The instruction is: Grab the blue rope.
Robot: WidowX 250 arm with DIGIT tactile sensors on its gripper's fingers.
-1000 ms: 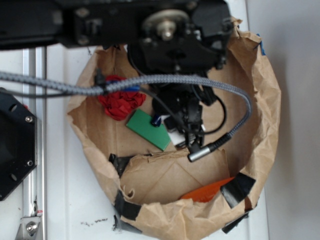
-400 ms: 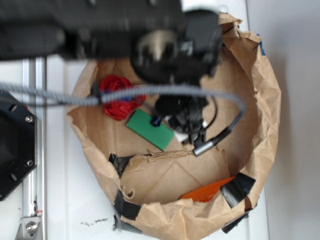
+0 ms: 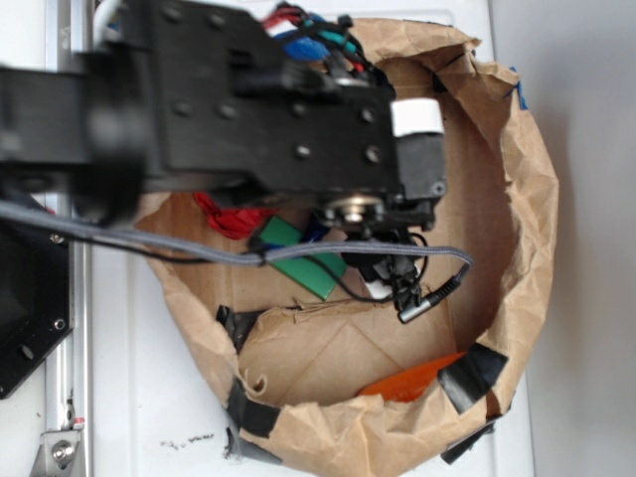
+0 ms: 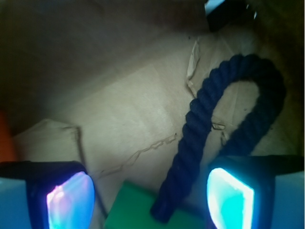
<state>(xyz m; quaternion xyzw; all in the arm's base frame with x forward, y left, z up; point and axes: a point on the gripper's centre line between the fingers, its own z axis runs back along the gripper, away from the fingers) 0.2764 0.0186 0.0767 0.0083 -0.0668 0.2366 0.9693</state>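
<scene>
Black robot arm body [image 3: 248,119] has shifted — at 1.0 s ago it spanned only the top edge of the exterior view; now it reaches further down and covers the upper left of the brown paper bag [image 3: 537,199].

Crumpled red object [image 3: 224,214]: largely exposed earlier, now only a sliver shows under the arm.

Flat green rectangular block [image 3: 310,268]: upper end now just below the arm and crossed by the thin grey braided cable [image 3: 149,243], which lies lower than before (it ran above the block earlier).

Cable's metal plug end [image 3: 422,303] has moved slightly right and down — the wide loop on the right has flattened.
</scene>
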